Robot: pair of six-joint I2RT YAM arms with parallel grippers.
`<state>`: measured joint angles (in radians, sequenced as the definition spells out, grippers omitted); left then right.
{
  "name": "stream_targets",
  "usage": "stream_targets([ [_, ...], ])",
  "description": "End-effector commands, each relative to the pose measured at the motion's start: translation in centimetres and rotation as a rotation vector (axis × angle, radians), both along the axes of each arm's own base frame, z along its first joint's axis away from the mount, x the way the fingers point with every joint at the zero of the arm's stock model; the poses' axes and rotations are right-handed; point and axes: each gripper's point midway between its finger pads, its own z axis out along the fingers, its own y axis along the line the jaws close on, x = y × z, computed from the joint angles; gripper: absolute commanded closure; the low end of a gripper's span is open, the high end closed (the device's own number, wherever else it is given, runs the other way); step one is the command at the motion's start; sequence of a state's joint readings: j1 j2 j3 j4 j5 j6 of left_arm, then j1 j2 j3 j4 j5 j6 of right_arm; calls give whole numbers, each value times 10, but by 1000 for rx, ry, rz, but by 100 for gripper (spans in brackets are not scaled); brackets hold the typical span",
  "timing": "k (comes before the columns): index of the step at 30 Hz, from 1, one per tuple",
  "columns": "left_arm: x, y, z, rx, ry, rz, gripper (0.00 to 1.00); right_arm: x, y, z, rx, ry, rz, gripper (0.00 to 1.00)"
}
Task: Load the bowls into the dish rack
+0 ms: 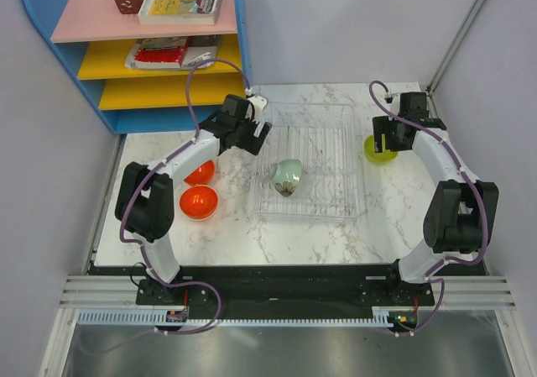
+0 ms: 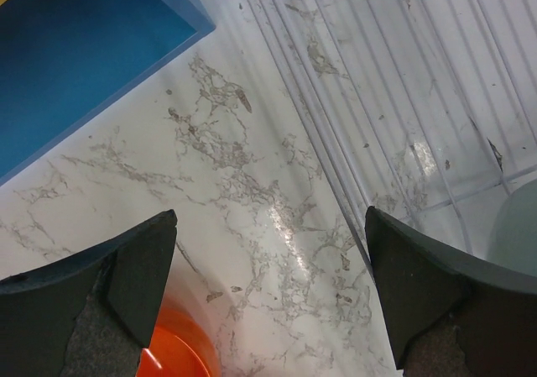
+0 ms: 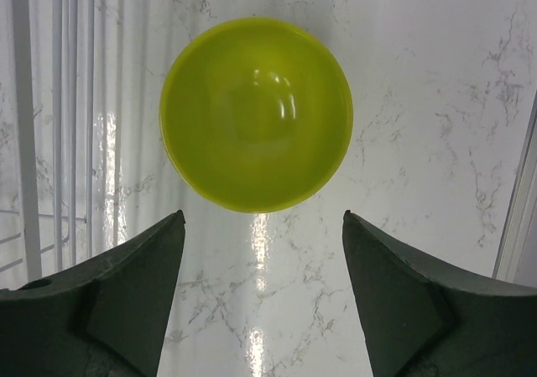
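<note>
**Top external: one bowl racked, three outside**

The dish rack (image 1: 323, 133) sits at the middle of the desk (image 1: 386, 217), with a pale green bowl (image 1: 287, 175) inside toward 7 o'clock.
Left wrist: left jaws spread, empty; rack at 1 o'clock, an orange bowl (image 2: 172, 356) at 7.
Right wrist: right jaws spread, the yellow-green bowl (image 3: 256, 112) at 12, clear of them.

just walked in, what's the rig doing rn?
Two arms are loading bowls into the dish rack. A pale green bowl already lies tilted inside it. The right gripper hovers open above a yellow-green bowl on the table, right of the rack. The left gripper is open and empty by the rack's left side; two orange bowls sit on the table nearby.
</note>
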<state>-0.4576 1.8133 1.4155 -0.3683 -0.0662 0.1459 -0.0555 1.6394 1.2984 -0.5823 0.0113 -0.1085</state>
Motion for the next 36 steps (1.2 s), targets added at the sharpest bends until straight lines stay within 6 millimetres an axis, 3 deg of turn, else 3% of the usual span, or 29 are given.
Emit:
stream_targets([
  [1, 0, 46, -3, 85, 0, 125, 0, 4, 7, 9, 40, -44, 16, 17],
  [5, -6, 55, -9, 77, 22, 140, 0, 7, 14, 7, 73, -43, 34, 18],
  [10, -12, 57, -12, 57, 34, 137, 0, 12, 20, -9, 103, -12, 33, 20],
  [16, -14, 49, -4, 22, 30, 108, 0, 16, 31, -26, 72, 0, 28, 23],
  [17, -15, 45, -3, 5, 33, 94, 0, 18, 44, -27, 61, -2, 58, 23],
  [19, -16, 42, 1, -14, 28, 78, 0, 19, 51, -30, 50, 1, 72, 23],
  [27, -24, 27, 7, -83, 43, 14, 0, 33, 51, -41, -37, 28, 45, 28],
  [36, -23, 19, 10, -111, 44, -12, 0, 40, 55, -49, -86, 42, 55, 50],
])
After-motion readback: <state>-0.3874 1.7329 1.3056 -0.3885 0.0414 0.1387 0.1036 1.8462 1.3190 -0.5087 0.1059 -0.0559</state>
